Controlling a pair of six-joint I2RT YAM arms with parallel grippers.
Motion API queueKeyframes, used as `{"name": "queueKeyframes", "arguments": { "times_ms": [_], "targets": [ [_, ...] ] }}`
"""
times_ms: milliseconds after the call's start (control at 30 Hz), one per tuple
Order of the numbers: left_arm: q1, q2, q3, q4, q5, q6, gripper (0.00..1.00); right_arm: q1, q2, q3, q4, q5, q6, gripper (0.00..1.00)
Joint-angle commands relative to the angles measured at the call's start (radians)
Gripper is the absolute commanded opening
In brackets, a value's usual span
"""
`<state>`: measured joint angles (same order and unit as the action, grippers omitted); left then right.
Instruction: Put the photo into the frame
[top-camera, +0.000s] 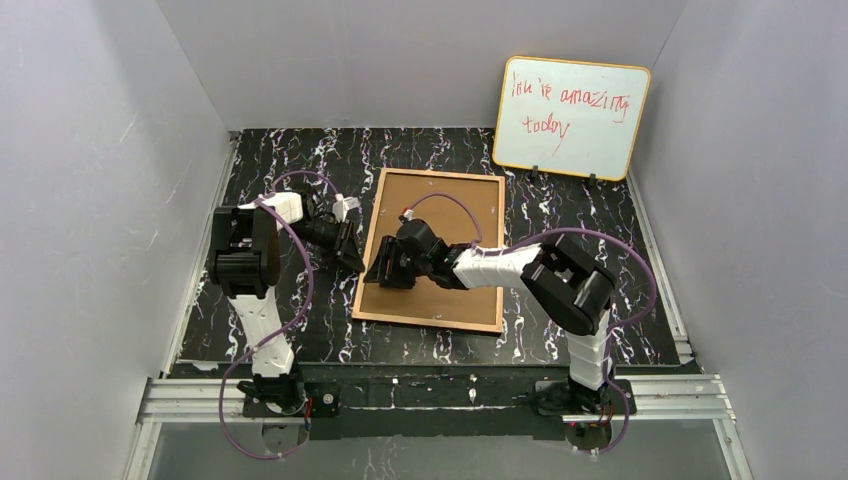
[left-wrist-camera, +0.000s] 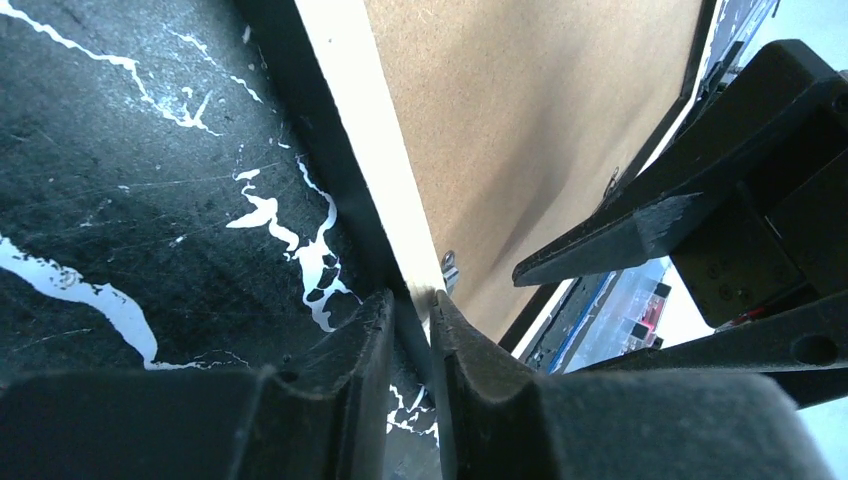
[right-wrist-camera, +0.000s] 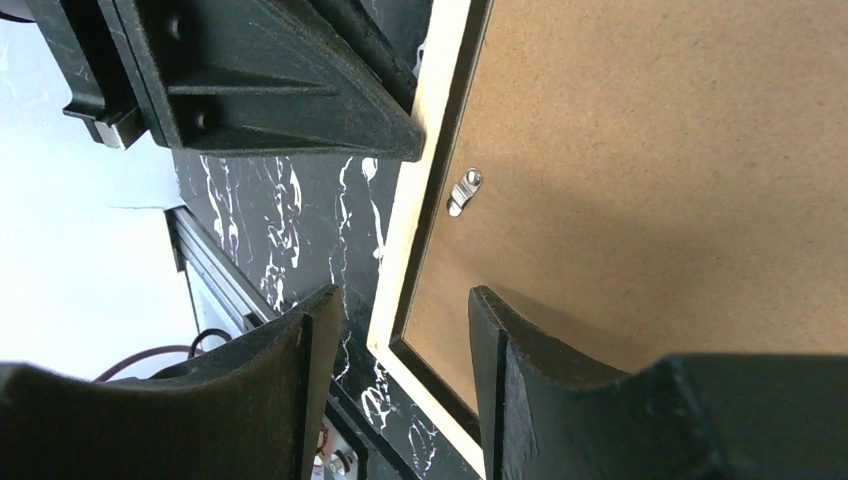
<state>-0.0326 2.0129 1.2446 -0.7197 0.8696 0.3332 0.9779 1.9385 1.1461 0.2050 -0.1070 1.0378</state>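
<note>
The frame (top-camera: 440, 323) lies face down on the marbled table, its tan back rail (left-wrist-camera: 370, 130) up and a brown backing panel (top-camera: 440, 205) filling it. The photo is hidden. My left gripper (top-camera: 352, 258) sits at the frame's left rail. In the left wrist view its jaws (left-wrist-camera: 412, 305) stand almost together, with the rail's dark edge pinched between the tips. My right gripper (top-camera: 385, 272) hangs open just beside it, over the same rail (right-wrist-camera: 410, 230). One right finger is over the table, the other over the backing panel (right-wrist-camera: 660, 170).
A small metal turn clip (right-wrist-camera: 462, 190) sits on the backing panel by the left rail. An orange-edged whiteboard (top-camera: 570, 118) with red writing leans against the back right wall. Grey walls close in both sides. The two grippers are very near each other.
</note>
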Motion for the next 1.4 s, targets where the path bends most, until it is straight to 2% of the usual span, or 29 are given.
{"name": "queueKeyframes", "arguments": {
  "times_ms": [0,1367],
  "targets": [
    [-0.005,0.006,0.01,-0.012,0.016,0.013,0.16,0.009,0.014,0.0,0.037,0.024,0.007,0.57],
    [-0.009,-0.018,-0.044,0.029,-0.011,0.018,0.08,0.008,0.155,0.126,0.026,0.102,-0.072,0.46]
  ]
}}
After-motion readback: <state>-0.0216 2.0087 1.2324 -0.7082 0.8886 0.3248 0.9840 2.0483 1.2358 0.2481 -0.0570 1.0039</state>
